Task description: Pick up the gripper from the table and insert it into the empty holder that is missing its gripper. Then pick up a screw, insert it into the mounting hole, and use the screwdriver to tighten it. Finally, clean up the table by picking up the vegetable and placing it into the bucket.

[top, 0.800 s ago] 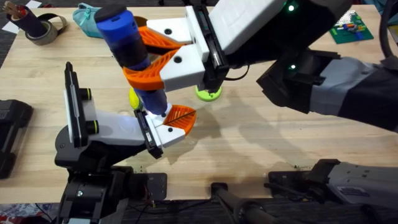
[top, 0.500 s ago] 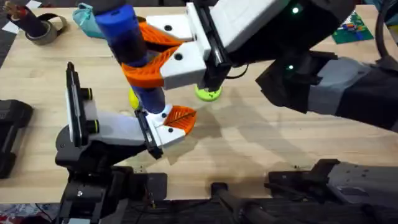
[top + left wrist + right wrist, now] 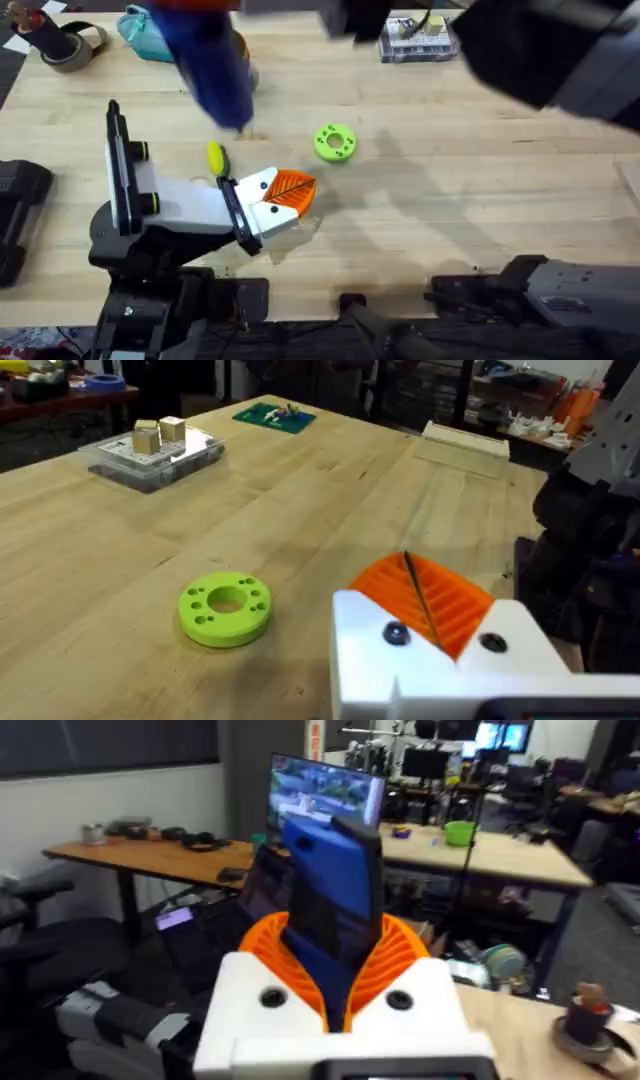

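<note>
Screwdriver blurred above holder w/ gripper.

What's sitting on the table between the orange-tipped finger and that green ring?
Nothing: bare wood separates the gripper from the green ring, seen in the overhead view.

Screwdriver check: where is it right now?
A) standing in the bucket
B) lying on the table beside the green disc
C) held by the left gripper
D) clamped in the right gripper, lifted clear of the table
D: in the right wrist view the right gripper has its orange pads clamped on the blue screwdriver, and the overhead view shows it lifted off the table.
</note>
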